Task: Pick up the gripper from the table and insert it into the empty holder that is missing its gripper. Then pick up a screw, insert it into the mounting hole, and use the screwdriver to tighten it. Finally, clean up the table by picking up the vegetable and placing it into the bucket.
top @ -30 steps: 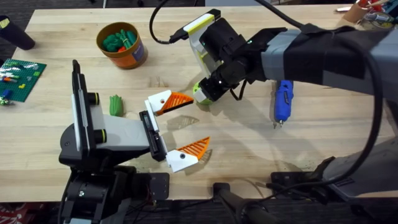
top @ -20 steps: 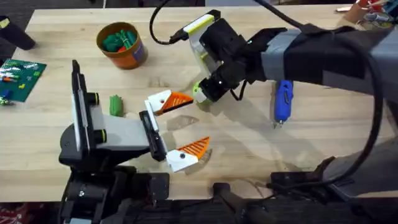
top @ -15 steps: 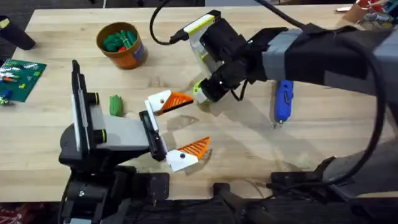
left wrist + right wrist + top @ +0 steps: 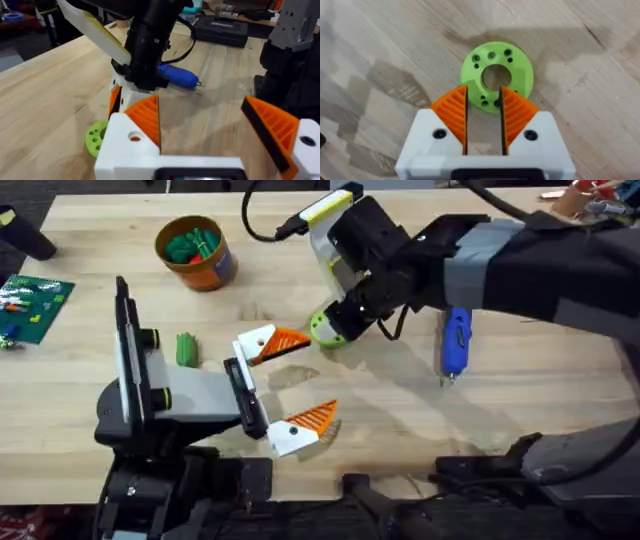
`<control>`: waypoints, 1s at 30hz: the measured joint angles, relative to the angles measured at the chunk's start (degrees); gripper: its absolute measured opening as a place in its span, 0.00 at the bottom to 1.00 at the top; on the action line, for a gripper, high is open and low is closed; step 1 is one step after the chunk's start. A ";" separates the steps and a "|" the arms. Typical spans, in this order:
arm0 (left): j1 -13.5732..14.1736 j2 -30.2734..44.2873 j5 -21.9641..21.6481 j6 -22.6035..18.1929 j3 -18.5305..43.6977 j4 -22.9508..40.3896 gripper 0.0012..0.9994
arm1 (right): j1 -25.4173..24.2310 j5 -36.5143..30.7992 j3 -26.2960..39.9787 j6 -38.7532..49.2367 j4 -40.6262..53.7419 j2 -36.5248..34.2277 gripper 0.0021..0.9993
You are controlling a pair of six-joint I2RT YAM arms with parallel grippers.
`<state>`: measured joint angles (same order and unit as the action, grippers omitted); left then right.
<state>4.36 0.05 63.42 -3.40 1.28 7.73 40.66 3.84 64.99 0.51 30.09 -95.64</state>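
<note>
Overhead view: the left gripper point(image 4: 285, 385) rests low over the tabletop point(image 4: 400, 420) with its jaws spread wide and nothing between them. The right gripper point(image 4: 332, 328) reaches across the middle and stands over a green perforated disc point(image 4: 323, 330) lying flat on the wood. The blue screwdriver point(image 4: 456, 343) lies untouched to the right of the disc, well apart from both grippers. One green ribbed vegetable point(image 4: 186, 348) lies loose on the tabletop near the left arm, while the orange-brown bucket point(image 4: 195, 253) farther back already contains green items. Left wrist view: the left gripper's jaws point(image 4: 215, 127) stand wide and empty; the disc point(image 4: 97, 141) sits just beside one pad, and the screwdriver point(image 4: 179, 76) lies beyond the right arm. Right wrist view: the right gripper point(image 4: 483, 117) has its jaws drawn narrow, with only a slim gap between the pads; their tips overlap the near rim of the disc point(image 4: 496, 75), but contact cannot be confirmed and nothing is gripped. Judged status: no holder, screw or mounting step is visibly complete; screw tightening and the final vegetable transfer remain outstanding.
</note>
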 joint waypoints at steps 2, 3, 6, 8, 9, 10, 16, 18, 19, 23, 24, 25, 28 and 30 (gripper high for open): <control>0.00 0.00 0.00 0.00 0.00 0.00 0.99 | 0.00 0.00 0.00 0.01 0.03 0.00 0.33; 0.00 0.00 0.00 0.00 0.00 0.00 0.99 | 0.00 0.00 0.00 0.01 0.13 0.00 0.33; 0.00 0.00 0.00 0.00 0.00 0.00 0.99 | 0.00 -0.45 0.00 0.04 0.72 -0.07 0.33; 0.00 0.00 0.00 0.00 0.00 0.00 0.99 | 0.00 -1.29 0.00 0.17 0.99 -0.30 0.33; 0.00 0.00 0.00 0.00 0.00 -0.02 0.99 | 0.00 -1.64 0.00 0.18 1.08 -0.48 0.33; 0.00 0.00 0.00 0.00 0.00 -0.01 0.99 | 0.00 -1.95 0.00 0.18 1.11 -0.70 0.33; 0.00 -0.02 0.00 0.00 0.00 0.00 0.99 | 0.00 -2.83 0.00 0.20 1.20 -1.29 0.33; 0.00 0.00 0.00 0.00 0.00 0.00 0.99 | 0.00 -2.94 0.00 0.19 1.23 -1.29 0.33; 0.00 -0.01 0.00 0.00 0.00 0.00 0.99 | 0.00 -2.95 0.00 0.20 1.25 -1.29 0.33; 0.00 0.00 0.00 0.00 0.00 0.00 0.99 | 0.00 -2.95 0.00 0.20 1.69 -1.47 0.33; 0.00 0.00 0.00 0.00 0.00 0.00 0.99 | 0.00 -2.94 0.00 0.20 1.88 -1.64 0.33; 0.00 0.00 0.00 0.00 0.00 0.00 0.99 | 0.01 -2.93 0.00 0.20 2.03 -1.90 0.33; 0.00 0.00 0.00 0.02 0.00 0.00 0.99 | 0.06 -2.97 0.00 0.22 2.24 -2.72 0.33; 0.00 -0.01 0.00 0.00 0.00 0.00 0.99 | 0.07 -2.97 0.00 0.28 2.22 -2.80 0.33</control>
<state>4.36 0.05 63.42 -3.40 1.28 7.73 40.73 0.86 64.99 0.79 32.31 -98.43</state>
